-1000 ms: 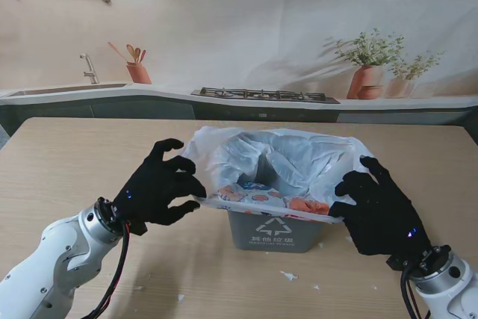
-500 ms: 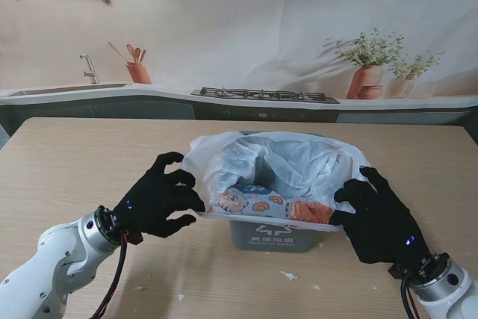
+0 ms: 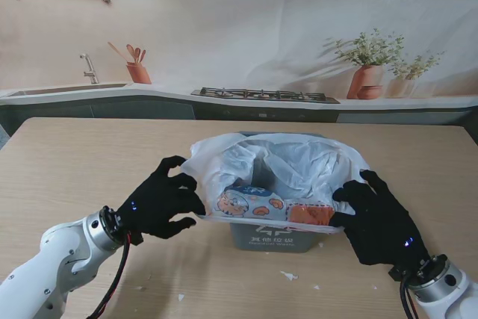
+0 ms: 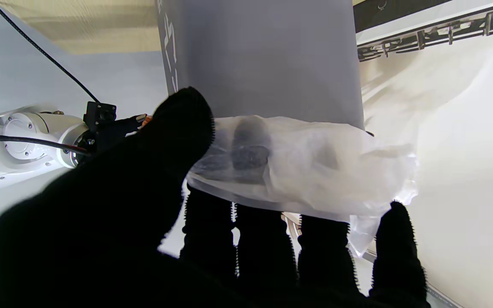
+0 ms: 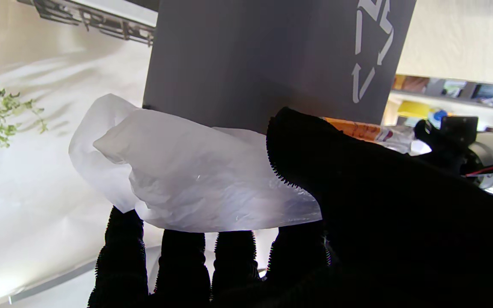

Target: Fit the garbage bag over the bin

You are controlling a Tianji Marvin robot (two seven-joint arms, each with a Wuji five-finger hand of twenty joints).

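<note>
— Hands first: what have they got?

— Both grip the thin, translucent white plastic garbage bag (image 3: pixel 280 166). My left hand (image 3: pixel 160 199), in its black glove, pinches the bag's left edge; on the left wrist view the thumb presses the film from one side and the fingers (image 4: pixel 208 222) show dark through it from the other. My right hand (image 3: pixel 377 218) does the same on the right edge — thumb over the plastic, fingers (image 5: pixel 182 256) tucked under the fold.

— Where is the bag against the bin?

— It sits in the mouth of the small grey plastic bin with the white recycling mark (image 3: pixel 276 235), which stands upright on the pale wooden surface (image 3: pixel 75 162), about midway between my two hands. The bag's rim is spread wide and stands proud of the bin's top. On both sides the film hangs a little way down the outside of the grey walls; the near front wall with the mark is bare under the bag's stretched front edge.

— Anything inside?

— Coloured pictures are printed on the bag itself at its near edge, one pale with round orange shapes (image 3: pixel 250 203), one orange (image 3: pixel 311 214). I cannot read them.

— Else on the surface?

— A few small white scraps (image 3: pixel 287 276) nearer to me than the bin.
</note>
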